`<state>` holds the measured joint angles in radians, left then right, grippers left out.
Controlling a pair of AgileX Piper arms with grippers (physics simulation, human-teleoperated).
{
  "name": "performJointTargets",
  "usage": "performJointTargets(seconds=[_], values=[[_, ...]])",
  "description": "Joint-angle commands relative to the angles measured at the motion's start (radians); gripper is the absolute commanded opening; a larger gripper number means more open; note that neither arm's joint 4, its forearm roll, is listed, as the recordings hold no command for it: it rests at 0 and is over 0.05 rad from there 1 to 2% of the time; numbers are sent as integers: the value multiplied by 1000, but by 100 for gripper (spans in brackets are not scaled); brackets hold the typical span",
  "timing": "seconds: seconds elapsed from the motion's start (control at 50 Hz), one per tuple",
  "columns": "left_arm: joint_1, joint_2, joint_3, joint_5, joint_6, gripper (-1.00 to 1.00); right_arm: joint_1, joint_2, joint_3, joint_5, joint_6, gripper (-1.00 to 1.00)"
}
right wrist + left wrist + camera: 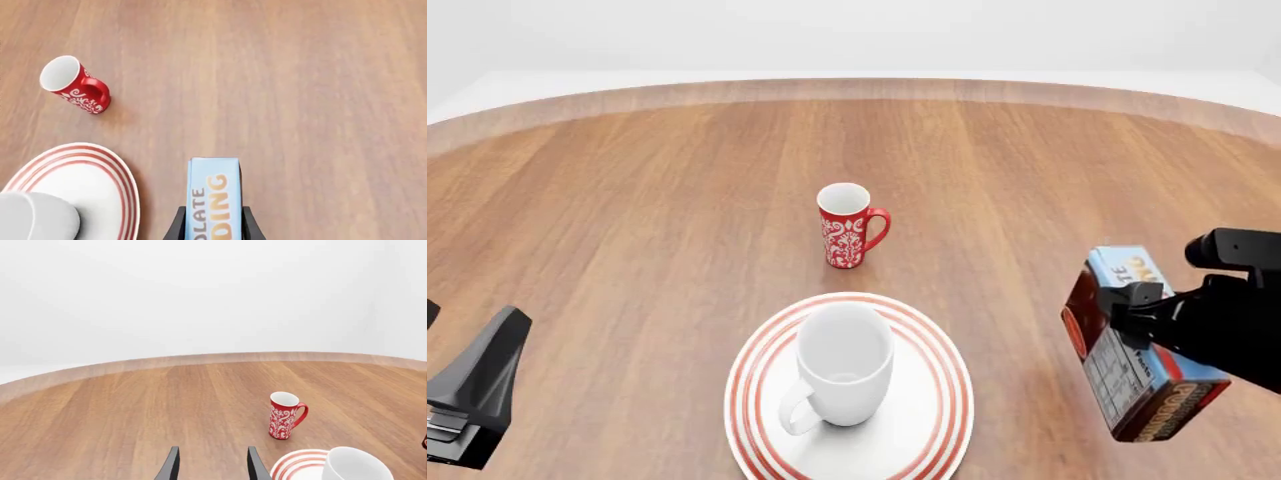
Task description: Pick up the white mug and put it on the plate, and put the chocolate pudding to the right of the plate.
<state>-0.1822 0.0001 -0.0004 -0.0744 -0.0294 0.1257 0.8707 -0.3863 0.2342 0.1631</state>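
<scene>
White mug [845,365] stands upright on the plate [934,420], handle toward the near left, mouth open upward. Chocolate pudding [1134,345] is to the right of the plate, tilted, pinched by the right hand [1141,330]; whether it touches the table [627,200] cannot be told.

Right wrist view: light blue lettered face of the carton [213,197] between two dark fingers [177,225], pressed against its sides; plate rim [123,180] just beside it. Front view shows part of that face and also the carton's dark side panel.

Left hand [212,465]: fingers spread with a bare gap between them, holding nothing, well left of the plate; front view shows only its dark body [474,400] at the near left edge.

Red mug [847,225] stands upright beyond the plate, apart from it.
</scene>
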Motion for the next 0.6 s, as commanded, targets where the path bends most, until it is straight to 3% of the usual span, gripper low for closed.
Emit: performJointTargets(seconds=[0.02,0.4,0.6], values=[[0,0,0,0,0,100,19,-40,34,28,30,-100],[0,0,0,0,0,100,16,-121,91,74,55,-100],[0,0,0,0,0,100,9,-106,127,39,61,-100]])
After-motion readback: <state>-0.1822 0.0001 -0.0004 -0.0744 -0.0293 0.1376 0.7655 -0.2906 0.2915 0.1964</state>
